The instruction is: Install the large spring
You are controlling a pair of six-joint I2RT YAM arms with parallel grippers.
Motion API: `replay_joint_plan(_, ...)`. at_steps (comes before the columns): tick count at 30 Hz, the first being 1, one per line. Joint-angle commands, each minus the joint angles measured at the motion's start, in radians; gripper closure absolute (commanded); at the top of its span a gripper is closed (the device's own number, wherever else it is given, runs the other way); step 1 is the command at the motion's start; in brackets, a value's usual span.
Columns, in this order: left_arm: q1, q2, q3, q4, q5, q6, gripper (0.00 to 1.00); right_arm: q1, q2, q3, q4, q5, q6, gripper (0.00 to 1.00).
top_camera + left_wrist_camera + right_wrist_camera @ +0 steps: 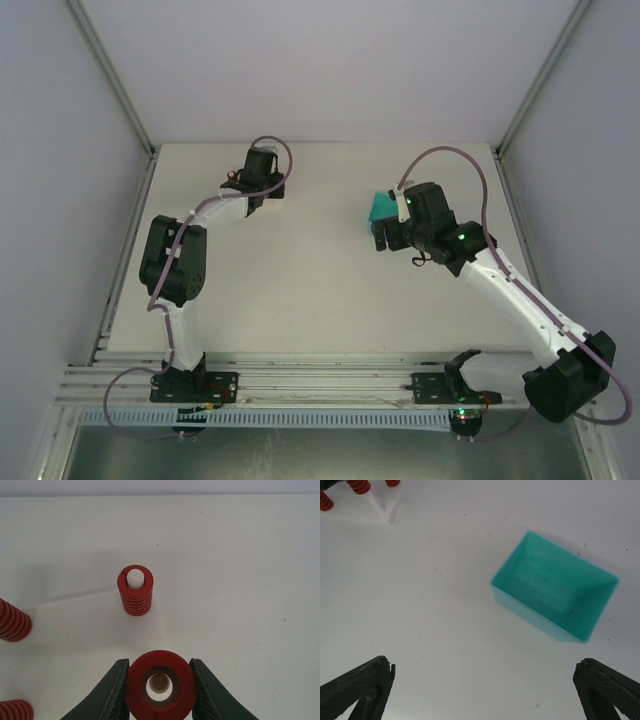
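Top external view: a pale worktop (pixel 320 300) is seen, with the left arm (pixel 175 260) reached toward its far left part and the right arm (pixel 520 300) stretched toward the far right. Just beside the right arm's wrist, a teal bin (pixel 381 208) is partly covered by it. In the right wrist view the bin's open top is seen from above, and the right pincer (pixel 484 667) is spread wide over bare worktop near the bin, with nothing held. At the upper left corner of that view, the corner of a white plate (pixel 380 510) is shown, with red springs standing on it. In the left wrist view the large spring (pixel 161 659) is gripped upright between the two fingers of the left pincer (pixel 159 666), one finger pressed against each side. A pale peg top (pixel 160 682) is visible down its bore. Just beyond it, a smaller spring (pixel 135 600) is seated upright around a white peg (pixel 134 577). Two further red springs (pixel 12 620) are cut off at the left edge.
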Motion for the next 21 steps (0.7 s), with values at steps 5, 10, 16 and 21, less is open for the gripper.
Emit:
replay_joint_plan(5,0.004,0.051,0.026,-0.008,-0.016,0.007,0.96,-0.003,0.003,0.033,-0.004,0.007,-0.010,0.01)
replay_joint_plan(10,0.005,0.067,0.039,-0.013,-0.024,0.005,0.81,-0.004,0.002,0.032,-0.006,0.009,-0.012,0.01)
replay_joint_plan(16,0.004,0.069,0.052,-0.035,-0.023,0.005,0.56,-0.004,0.003,0.033,-0.001,0.010,-0.009,0.01)
replay_joint_plan(21,0.003,0.034,0.041,-0.054,-0.012,-0.015,0.42,-0.012,-0.004,0.017,0.043,0.053,-0.007,0.01)
